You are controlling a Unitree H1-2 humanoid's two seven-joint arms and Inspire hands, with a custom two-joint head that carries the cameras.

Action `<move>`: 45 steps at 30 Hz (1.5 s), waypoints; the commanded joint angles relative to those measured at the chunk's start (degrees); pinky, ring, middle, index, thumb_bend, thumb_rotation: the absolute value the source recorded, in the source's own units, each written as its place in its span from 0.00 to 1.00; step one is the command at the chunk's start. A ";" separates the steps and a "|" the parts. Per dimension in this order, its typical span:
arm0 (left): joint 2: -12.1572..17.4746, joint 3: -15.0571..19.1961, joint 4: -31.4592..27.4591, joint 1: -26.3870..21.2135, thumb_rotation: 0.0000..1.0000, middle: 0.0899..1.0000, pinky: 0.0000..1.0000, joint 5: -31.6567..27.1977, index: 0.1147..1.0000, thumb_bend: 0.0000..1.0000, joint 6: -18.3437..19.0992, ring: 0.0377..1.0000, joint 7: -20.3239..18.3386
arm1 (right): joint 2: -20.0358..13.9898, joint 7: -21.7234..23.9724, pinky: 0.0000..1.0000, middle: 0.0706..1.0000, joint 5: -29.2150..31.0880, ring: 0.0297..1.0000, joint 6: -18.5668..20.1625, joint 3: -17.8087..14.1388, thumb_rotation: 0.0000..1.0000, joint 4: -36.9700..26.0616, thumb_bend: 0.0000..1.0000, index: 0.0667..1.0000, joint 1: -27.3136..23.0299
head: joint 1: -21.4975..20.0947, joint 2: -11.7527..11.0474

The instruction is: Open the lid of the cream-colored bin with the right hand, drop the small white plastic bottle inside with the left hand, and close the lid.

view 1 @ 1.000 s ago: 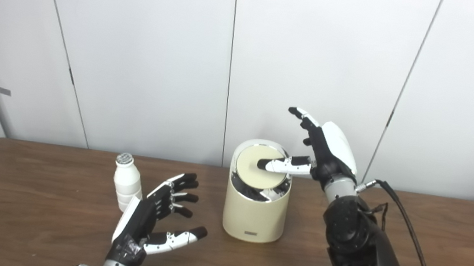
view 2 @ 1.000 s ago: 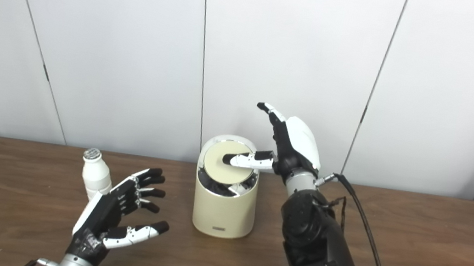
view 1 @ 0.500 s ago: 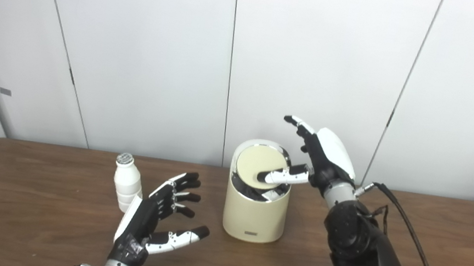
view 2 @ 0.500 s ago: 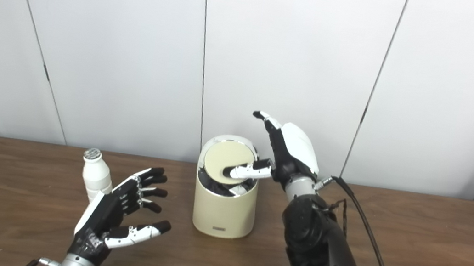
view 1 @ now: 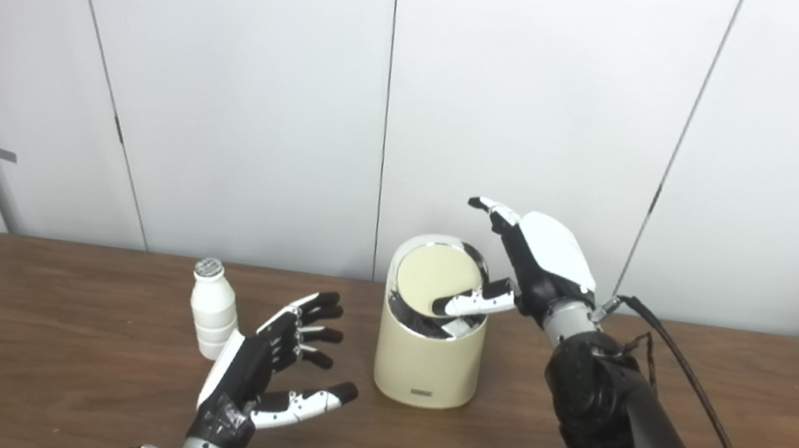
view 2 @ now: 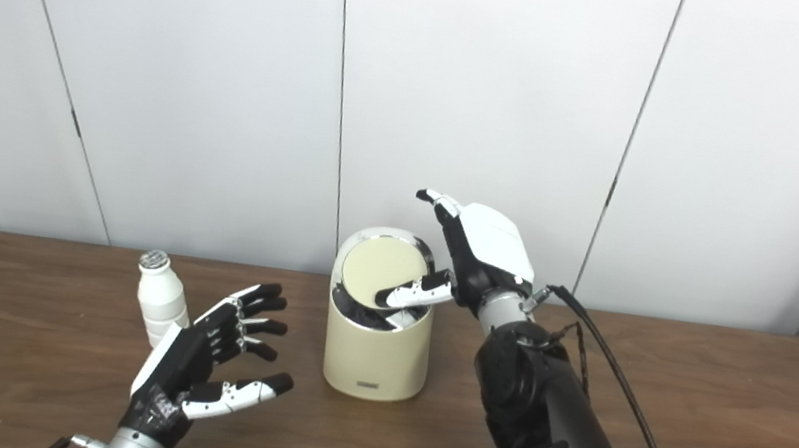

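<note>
The cream-colored bin stands mid-table. Its round lid is shut, with a shiny chrome rim at the front. My right hand is open beside the bin's right rim, thumb pressing on the lid's lower front edge, other fingers raised above it. The small white plastic bottle stands upright left of the bin. My left hand is open and empty, fingers spread, just in front and right of the bottle, not touching it.
The brown wooden table runs across the view, with white wall panels behind it. A black cable hangs from my right wrist over the table's right part.
My right hand has lowered and its thumb has slid down to the lid's front edge, without moving the lid. My left hand shifted slightly right. The bottle has not moved.
</note>
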 commanded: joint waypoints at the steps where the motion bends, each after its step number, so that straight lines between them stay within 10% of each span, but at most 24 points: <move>1: -0.04 0.00 -2.33 -1.35 0.06 0.81 0.59 -0.69 0.84 0.71 -1.79 0.72 0.09 | -0.72 0.82 0.70 0.90 -1.65 0.83 0.18 0.27 0.24 1.28 0.94 0.88 -1.59 | 0.08 0.02; 18: -0.40 -0.25 -3.01 -1.51 0.06 0.81 0.59 -0.98 0.84 0.71 -0.75 0.73 -0.14 | 2.26 11.15 0.60 0.89 -17.14 0.76 3.40 1.52 0.23 7.93 0.95 0.86 -6.08 | 0.23 0.52; 31: -0.39 -0.31 -3.36 -1.61 0.08 0.81 0.59 -0.90 0.84 0.72 -0.55 0.74 -0.26 | 2.37 12.73 0.62 0.90 -17.13 0.78 3.34 0.54 0.23 4.95 0.93 0.87 -3.88 | 0.33 0.56; 45: -0.20 -0.22 -2.97 -1.69 0.08 0.81 0.59 -0.67 0.84 0.72 -0.71 0.73 -0.21 | 5.71 12.49 0.60 0.87 -1.64 0.79 3.40 -15.96 0.37 -14.10 0.90 0.85 1.21 | 0.01 0.41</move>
